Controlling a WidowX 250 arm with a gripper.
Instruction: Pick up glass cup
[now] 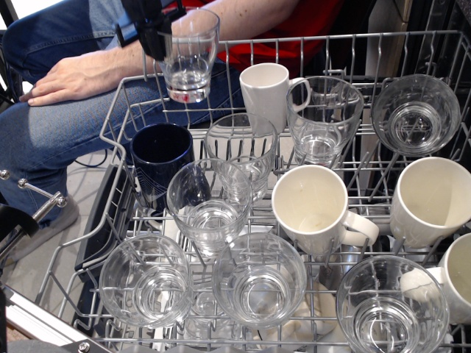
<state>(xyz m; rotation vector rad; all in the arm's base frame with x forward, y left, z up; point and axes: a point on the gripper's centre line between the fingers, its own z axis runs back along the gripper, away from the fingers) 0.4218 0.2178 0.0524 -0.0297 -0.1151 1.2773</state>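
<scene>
The glass cup (190, 57) is a clear, handleless tumbler with a thick base. It hangs in the air above the back left corner of the wire dish rack (118, 121). My black gripper (163, 38) is at the top left, shut on the cup's left rim, and holds it upright and clear of the rack. The upper part of the gripper is cut off by the frame's top edge.
The rack holds a dark blue mug (159, 158), white mugs (266, 92) (313, 208) (434, 200) and several round clear glasses (208, 206) (259, 279). A seated person's hand (70, 77) and jeans are behind the rack's left side.
</scene>
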